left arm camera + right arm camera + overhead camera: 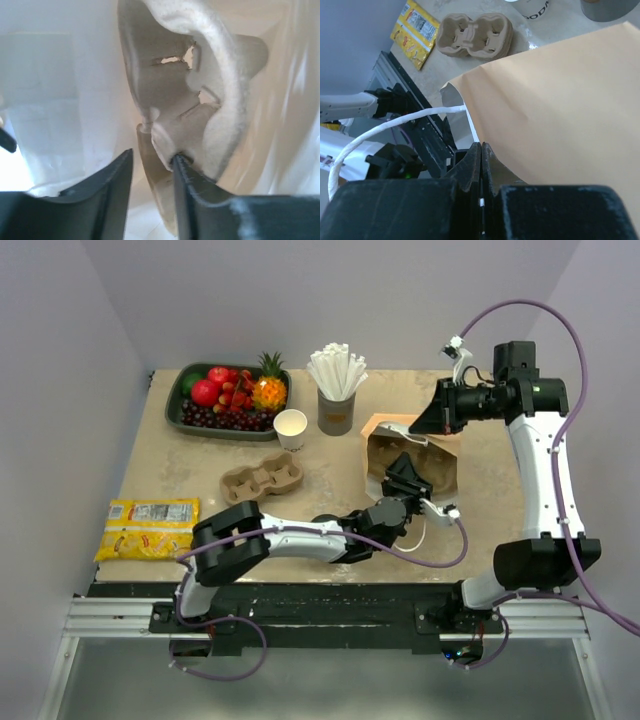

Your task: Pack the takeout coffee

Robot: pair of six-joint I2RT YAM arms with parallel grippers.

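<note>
Near the left, the coffee cup (290,427) stands on the table (190,465) beside the straws (338,370). Our left gripper (152,157) straddles a carrier's (225,105) rim inside the bag (560,100); whether it grips, we cannot tell. Our right gripper (481,150) is pinched tight on the bag's edge.

Top view: left end effector (406,476) is inside the bag (447,468), fingertips visible against its interior. Bag interior light enough to read.
Left wrist view: blurred in part. Carrier in bag (225,100) cut off at frame top, fingers (112,200) cut off at bottom. Unclear whether they pinch it.
Right wrist view: white cup (535,6) and grey cup (610,7) cut off at top edge. Bag runs off right.
</note>
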